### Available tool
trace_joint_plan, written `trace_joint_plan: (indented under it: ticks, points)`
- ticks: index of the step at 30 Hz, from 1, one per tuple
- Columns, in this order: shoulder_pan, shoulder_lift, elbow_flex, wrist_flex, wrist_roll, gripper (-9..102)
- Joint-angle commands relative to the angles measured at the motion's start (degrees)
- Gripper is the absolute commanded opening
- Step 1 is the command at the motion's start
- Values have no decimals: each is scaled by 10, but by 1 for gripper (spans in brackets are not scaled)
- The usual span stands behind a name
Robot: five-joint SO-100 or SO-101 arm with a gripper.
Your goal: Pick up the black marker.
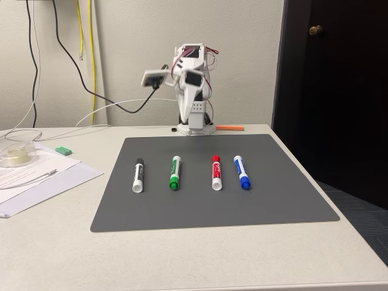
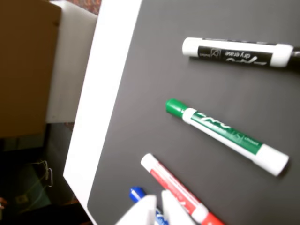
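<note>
Nearest you in the fixed view, four markers lie in a row on the grey mat, each pointing near to far and well apart from its neighbours. The black marker is the leftmost, then the green marker, the red marker and the blue marker.

Your main risk is the wrong pick. In the wrist view the claw tips sit over the red marker and blue marker, while the black marker lies at the top, well apart, with the green marker between. Descend from here and you close on red or blue.

The markers are round; a nudge off-centre would probably roll one away.

Farther back, the arm is raised above the mat's far edge. The claw holds nothing; its tips look nearly closed, though I cannot tell for sure.
</note>
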Motion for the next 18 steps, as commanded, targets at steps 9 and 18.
trace_joint_plan:
  ticks: [9,18]
  points:
    - [105,-7,18,-55,47,0]
    - [174,2,49,-94,236,0]
